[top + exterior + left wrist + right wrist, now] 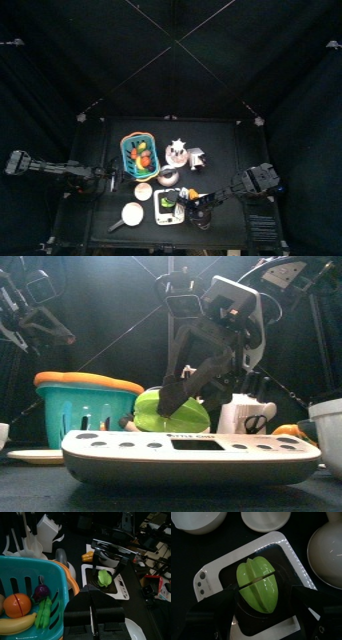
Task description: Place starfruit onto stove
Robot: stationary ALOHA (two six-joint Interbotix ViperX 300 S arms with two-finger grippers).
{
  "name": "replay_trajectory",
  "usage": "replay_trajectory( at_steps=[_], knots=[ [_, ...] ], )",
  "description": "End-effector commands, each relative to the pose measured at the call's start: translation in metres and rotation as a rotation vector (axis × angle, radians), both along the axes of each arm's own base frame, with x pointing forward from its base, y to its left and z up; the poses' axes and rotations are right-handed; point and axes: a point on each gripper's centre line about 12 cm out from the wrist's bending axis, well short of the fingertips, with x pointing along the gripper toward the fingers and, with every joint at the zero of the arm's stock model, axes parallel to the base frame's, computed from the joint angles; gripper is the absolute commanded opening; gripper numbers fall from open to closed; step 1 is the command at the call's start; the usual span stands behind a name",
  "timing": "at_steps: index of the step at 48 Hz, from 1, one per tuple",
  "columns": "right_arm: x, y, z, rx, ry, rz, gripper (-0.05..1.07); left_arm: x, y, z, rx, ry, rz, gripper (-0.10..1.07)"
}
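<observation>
The yellow-green starfruit [258,584] rests on the dark burner mark of the white stove [210,579]. My right gripper [260,592] comes down over it, with its jaws open around the fruit. In the front view the starfruit [171,416] sits on top of the stove [187,456] with the right gripper's black jaws across it. In the top view the stove [164,218] lies at the table's front middle. My left gripper [93,614] rests at the table's left beside the basket, jaws together and empty.
A teal basket [138,152] of toy fruits stands at the back left of the stove. A white dish with a handle [131,213] lies left of the stove, and a small orange piece [189,193] is to its right. White bowls [328,547] crowd the stove.
</observation>
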Motion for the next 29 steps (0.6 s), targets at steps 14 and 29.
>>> replay_trajectory(
  at_steps=[14, 29],
  knots=[
    [0.005, 0.003, 0.036, -0.01, -0.094, 0.034, 0.99, 0.003, 0.0, 0.008, -0.002, -0.021, 0.0, -0.03],
    [-0.002, 0.0, 0.051, -0.029, -0.124, 0.04, 0.99, 0.002, -0.001, 0.005, -0.002, -0.014, -0.002, -0.03]
  ],
)
